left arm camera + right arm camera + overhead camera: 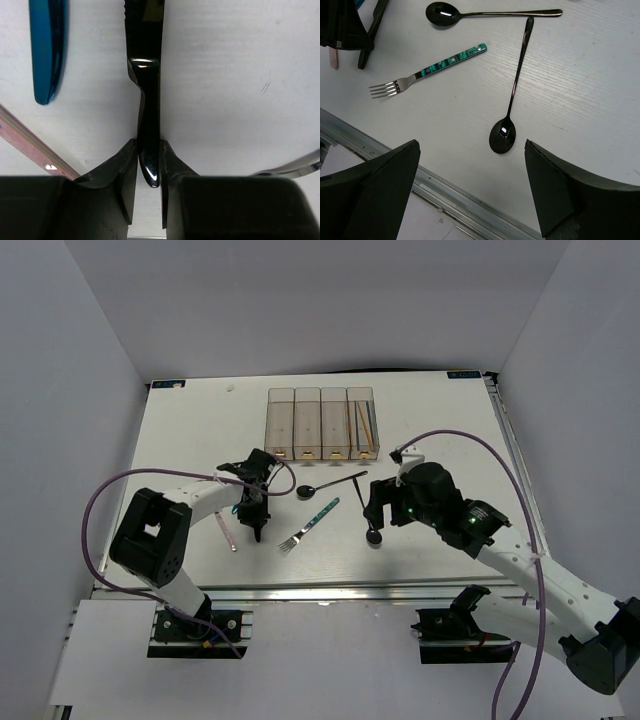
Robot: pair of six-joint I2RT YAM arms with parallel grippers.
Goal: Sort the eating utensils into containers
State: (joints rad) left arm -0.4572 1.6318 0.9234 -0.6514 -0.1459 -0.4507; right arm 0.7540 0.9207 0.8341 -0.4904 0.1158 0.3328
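My left gripper (253, 508) (149, 165) is shut on the handle of a black knife (146, 60), low over the table. A blue knife (47, 50) and a pink fork handle (27, 142) lie beside it. My right gripper (375, 502) (471, 150) is open and empty above the bowl of a black spoon (503, 136) (374, 536). A second black spoon (442, 12) (306, 492) and a teal-handled fork (437, 65) (311, 522) lie between the arms. The four clear containers (321, 452) stand at the back; the rightmost holds orange chopsticks (366, 422).
The table's metal front rail (445, 187) runs just below my right gripper. The pink fork (228, 530) lies left of my left gripper. A silver piece (295, 167) shows at the right edge of the left wrist view. White walls enclose the table.
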